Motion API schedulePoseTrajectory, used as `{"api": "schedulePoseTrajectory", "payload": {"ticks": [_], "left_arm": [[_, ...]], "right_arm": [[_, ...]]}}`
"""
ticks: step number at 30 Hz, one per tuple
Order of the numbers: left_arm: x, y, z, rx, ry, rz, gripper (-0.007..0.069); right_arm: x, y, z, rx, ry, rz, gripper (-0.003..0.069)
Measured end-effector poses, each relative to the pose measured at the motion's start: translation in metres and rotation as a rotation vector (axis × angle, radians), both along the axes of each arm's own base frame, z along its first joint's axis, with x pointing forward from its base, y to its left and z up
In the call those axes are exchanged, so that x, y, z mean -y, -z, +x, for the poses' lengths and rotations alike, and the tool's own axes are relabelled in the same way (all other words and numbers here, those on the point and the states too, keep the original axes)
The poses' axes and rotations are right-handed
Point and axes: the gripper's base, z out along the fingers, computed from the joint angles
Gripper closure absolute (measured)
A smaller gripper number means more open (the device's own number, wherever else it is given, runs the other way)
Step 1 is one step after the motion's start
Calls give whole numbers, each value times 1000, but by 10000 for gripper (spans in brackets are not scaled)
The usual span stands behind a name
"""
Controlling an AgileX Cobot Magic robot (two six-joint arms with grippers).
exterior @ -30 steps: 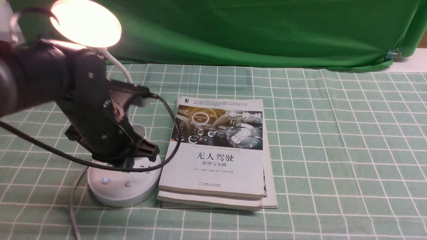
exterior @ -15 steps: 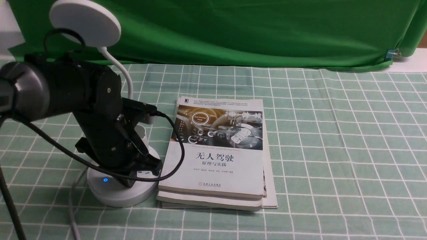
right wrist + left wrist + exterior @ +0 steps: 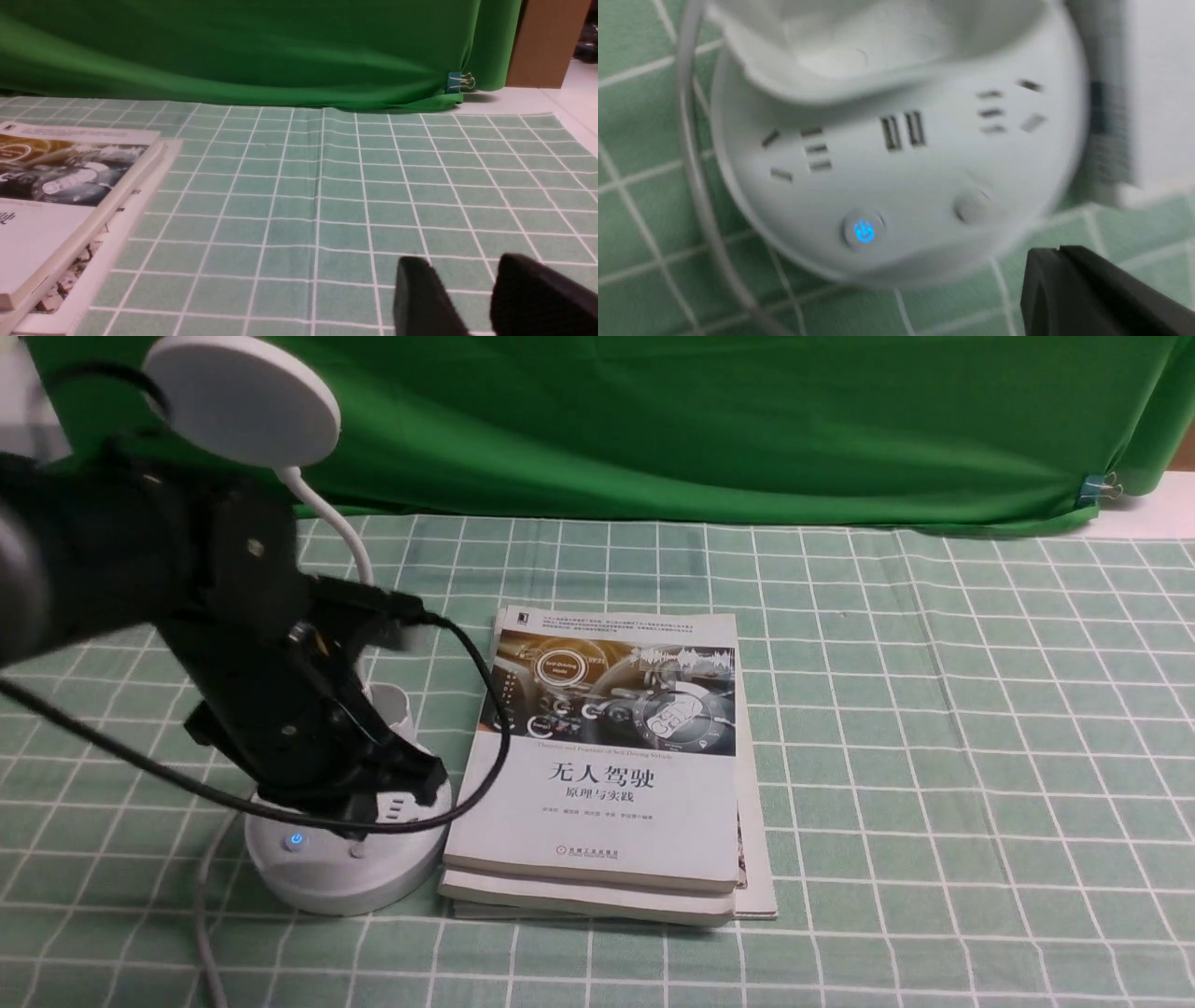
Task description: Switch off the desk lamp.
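Desk lamp [image 3: 245, 406], dark, at the tabletop's [image 3: 887, 756] left side, beside books [image 3: 597, 775]. The left gripper [image 3: 1064, 252], fingers together, is over its base; the step now seems withdrawal: lift straight up, keeping cable [image 3: 140, 761] off the buttons [image 3: 864, 230].

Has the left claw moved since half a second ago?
Yes: the left claw has shifted off the lamp base's plain button, which it covered then.

Front camera between the 2 arms, facing forward; book stack [image 3: 597, 784] shared with right wrist view.
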Motion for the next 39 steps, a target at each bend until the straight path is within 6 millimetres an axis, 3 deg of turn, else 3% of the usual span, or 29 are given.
{"api": "schedulePoseTrajectory", "payload": {"ticks": [3,9,10,13,16,19,27,39], "left_arm": [[-6,-20,-21,63,-8,-38,624],[-29,-55,-93,329,-26,-132,624],[-29,-53,-94,326,-28,-132,624],[-40,-59,-130,479,-49,-210,624],[-51,-49,-167,640,-82,-297,624],[-59,-35,-190,760,-101,-345,624],[-70,-16,-216,945,-128,-415,624],[-71,-5,-217,921,-118,-390,624]], "right_arm": [[0,0,0,0,0,0,417],[0,0,0,0,0,0,417],[0,0,0,0,0,0,417],[0,0,0,0,0,0,417],[0,0,0,0,0,0,417],[0,0,0,0,0,0,417],[0,0,0,0,0,0,417],[0,0,0,0,0,0,417]]}}
